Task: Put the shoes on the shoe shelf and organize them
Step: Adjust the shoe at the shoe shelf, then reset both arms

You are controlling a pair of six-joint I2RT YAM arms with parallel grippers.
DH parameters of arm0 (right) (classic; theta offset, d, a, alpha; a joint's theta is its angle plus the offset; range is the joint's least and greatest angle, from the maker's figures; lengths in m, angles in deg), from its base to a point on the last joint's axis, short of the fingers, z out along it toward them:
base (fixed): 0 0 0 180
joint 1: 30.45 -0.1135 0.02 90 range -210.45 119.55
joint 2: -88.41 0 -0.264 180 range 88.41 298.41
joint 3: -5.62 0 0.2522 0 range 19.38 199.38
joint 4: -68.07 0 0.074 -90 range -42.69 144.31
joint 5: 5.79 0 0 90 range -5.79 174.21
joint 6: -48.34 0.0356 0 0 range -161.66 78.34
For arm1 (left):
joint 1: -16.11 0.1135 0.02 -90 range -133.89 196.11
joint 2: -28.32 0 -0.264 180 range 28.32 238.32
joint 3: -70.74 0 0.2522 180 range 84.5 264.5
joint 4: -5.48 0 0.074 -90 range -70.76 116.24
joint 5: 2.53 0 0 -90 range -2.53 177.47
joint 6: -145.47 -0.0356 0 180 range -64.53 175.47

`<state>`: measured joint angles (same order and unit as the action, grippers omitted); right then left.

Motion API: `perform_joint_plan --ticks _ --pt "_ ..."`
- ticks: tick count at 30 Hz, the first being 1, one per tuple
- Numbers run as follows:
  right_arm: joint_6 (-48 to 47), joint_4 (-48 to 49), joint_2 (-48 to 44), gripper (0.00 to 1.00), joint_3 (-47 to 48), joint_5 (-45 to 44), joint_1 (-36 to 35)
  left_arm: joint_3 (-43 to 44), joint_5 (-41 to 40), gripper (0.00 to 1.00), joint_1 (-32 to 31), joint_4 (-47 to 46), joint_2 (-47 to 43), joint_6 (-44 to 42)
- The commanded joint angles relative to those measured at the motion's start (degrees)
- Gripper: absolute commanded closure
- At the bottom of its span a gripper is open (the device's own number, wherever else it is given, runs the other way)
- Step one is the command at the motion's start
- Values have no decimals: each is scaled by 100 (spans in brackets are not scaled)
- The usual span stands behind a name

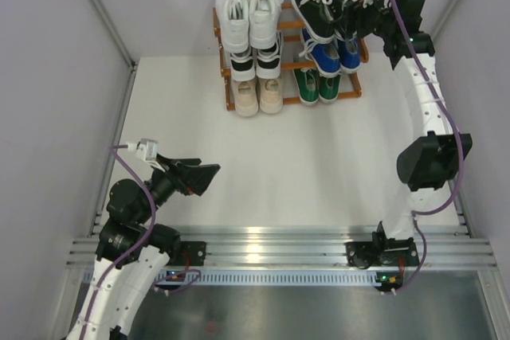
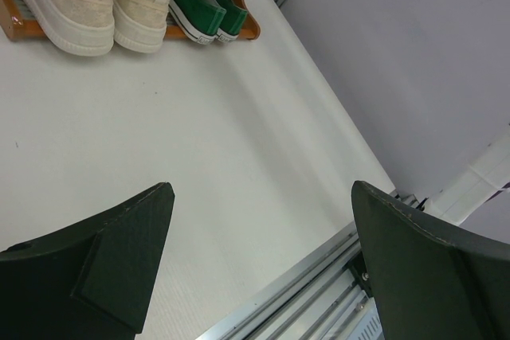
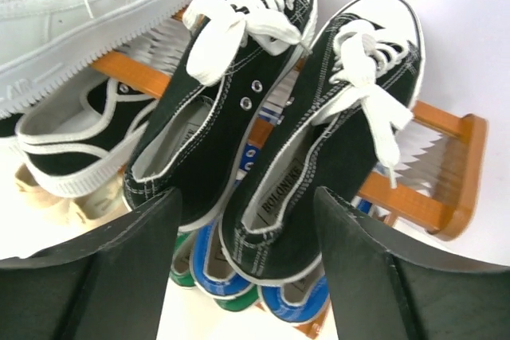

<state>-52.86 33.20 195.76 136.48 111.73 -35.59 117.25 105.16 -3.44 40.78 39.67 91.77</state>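
Right gripper (image 3: 247, 197) spread, heel of black shoe (image 3: 319, 141) between its fingertips, on shelf (image 3: 434, 205) | left gripper (image 2: 263, 189) spread, beige shoes (image 2: 80, 5) well beyond fingertips.

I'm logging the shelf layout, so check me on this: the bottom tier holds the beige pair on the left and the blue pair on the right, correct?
Not quite. On the bottom tier of the shoe shelf, the beige pair is on the left, but the pair on the right is the green pair. The blue pair sits one tier higher. The top external view shows this.
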Motion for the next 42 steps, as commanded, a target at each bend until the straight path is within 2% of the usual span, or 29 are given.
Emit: perform_joint_plan --ticks 1,3,5,8,11,12,13,14,17,22,24,27,33,38,42 --pt "-145 88 -670 28 -20 -230 -65 73 15 2 13 -97 -28 -52" --pt "-294 28 -977 19 -125 -335 -65 117 -11 2 13 -132 24 -105" --pt "-443 -148 -1172 15 -126 -502 -39 231 -38 2 13 -150 147 -227" --pt "-707 -456 -1933 1 -397 -705 -4 450 -152 2 13 -150 428 -534" --pt "-726 -45 -2717 1 -1537 -1160 75 662 -345 2 21 -150 727 -929" --pt "-699 114 -3355 1 -2385 -1353 93 801 -398 1 22 -150 780 -1053" --pt "-603 637 -3700 0 -2855 -1808 93 872 -572 1 22 -150 902 -1176" --pt "-420 764 -4026 1 -3251 -2013 102 943 -652 2 13 -150 964 -1456" --pt "-409 12 -4862 1 -3965 -2304 119 1189 -1144 2 13 -150 1184 -2035" --pt "-287 -534 -6400 1 -5380 -2726 145 1357 -2047 2 13 -124 1649 -2811" --pt "29 -842 -6813 1 -5714 -2727 425 1339 -2454 2 13 -80 1826 -3049" --pt "416 -931 -7235 0 -6214 -2989 795 1208 -2656 2 21 -123 2055 -3251" --pt "1294 -545 -7614 1 -7032 -3797 1077 742 -2710 2 13 -325 1854 -3050" --pt "1805 -351 -7659 1 -7298 -4220 1261 198 -2824 1 4 -378 1458 -2848" --pt "2034 -307 -7632 1 -7394 -4221 1323 -31 -2780 2 13 -484 1186 -2803"
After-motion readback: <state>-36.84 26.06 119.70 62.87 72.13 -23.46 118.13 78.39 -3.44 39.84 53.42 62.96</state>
